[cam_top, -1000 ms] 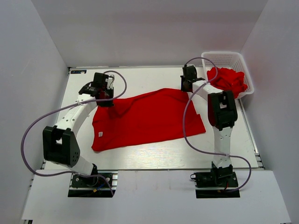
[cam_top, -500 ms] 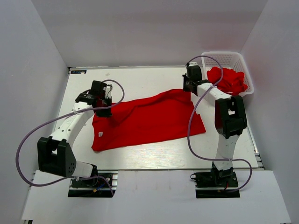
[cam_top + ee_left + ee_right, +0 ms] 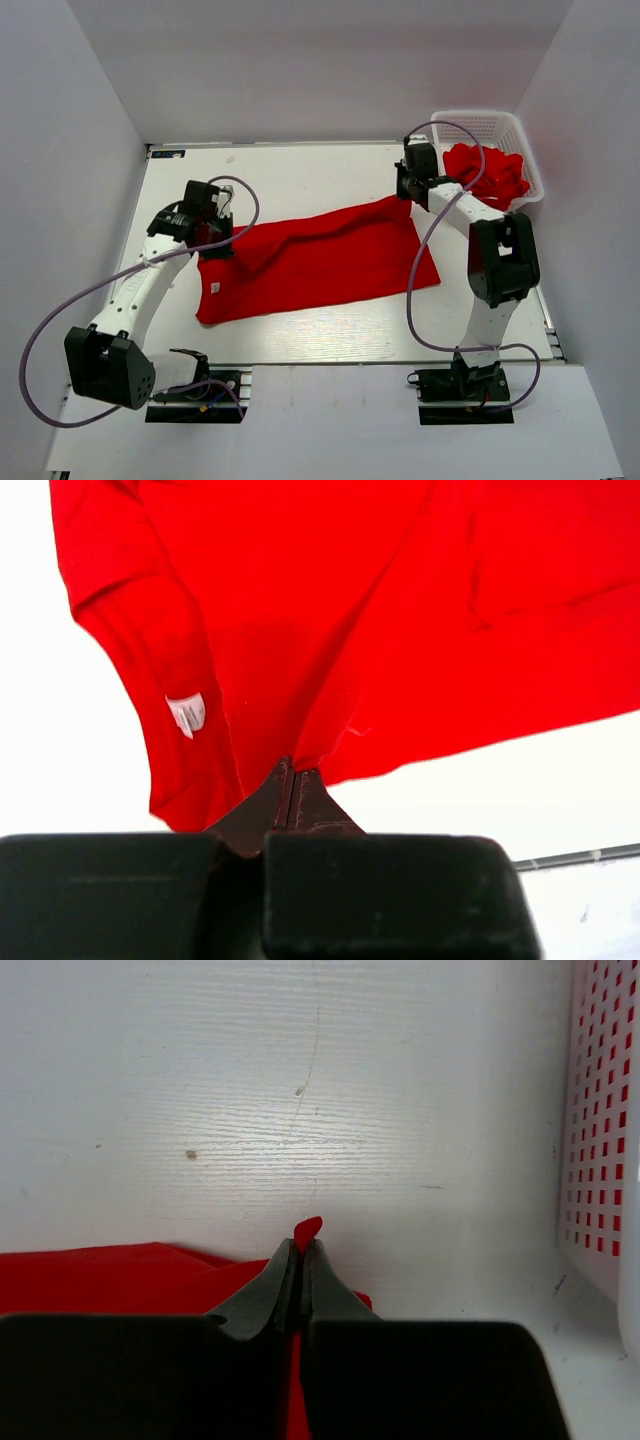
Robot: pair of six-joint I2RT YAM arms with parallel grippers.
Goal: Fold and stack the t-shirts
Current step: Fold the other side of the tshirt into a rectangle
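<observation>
A bright red t-shirt (image 3: 320, 255) lies spread across the middle of the table, with a small white neck label (image 3: 215, 288) near its left end. My left gripper (image 3: 213, 243) is shut on the shirt's far left edge; in the left wrist view the cloth (image 3: 330, 610) hangs from the closed fingertips (image 3: 292, 775), and the label (image 3: 187, 713) shows there too. My right gripper (image 3: 407, 192) is shut on the shirt's far right corner; in the right wrist view a tip of red cloth (image 3: 307, 1230) pokes out between the fingers. More red shirts (image 3: 487, 172) lie bunched in the basket.
A white plastic mesh basket (image 3: 530, 150) stands at the table's far right corner, close to my right gripper; its wall (image 3: 600, 1120) fills the right edge of the right wrist view. White walls enclose the table on three sides.
My left gripper has moved toward the near side and slightly left with the shirt's edge. My right gripper has shifted a little right. The far edge of the shirt is now being folded over, narrowing it.
</observation>
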